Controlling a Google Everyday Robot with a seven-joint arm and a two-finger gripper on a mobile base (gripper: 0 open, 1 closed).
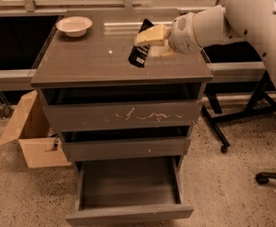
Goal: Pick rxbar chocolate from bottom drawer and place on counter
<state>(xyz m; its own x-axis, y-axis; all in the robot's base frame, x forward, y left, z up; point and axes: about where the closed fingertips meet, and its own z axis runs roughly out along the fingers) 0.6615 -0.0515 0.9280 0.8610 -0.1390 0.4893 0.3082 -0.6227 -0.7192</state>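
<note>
The rxbar chocolate (140,50), a flat black bar with white lettering, hangs tilted just above the counter (90,60). My gripper (146,39) is shut on the bar's upper end, over the right half of the counter. The white arm reaches in from the upper right. The bottom drawer (128,193) stands pulled open below, and its grey interior shows nothing inside.
A white bowl (74,25) sits at the counter's back left corner. An open cardboard box (31,136) lies on the floor left of the cabinet. Black chair legs and castors (232,126) stand to the right. The two upper drawers are closed.
</note>
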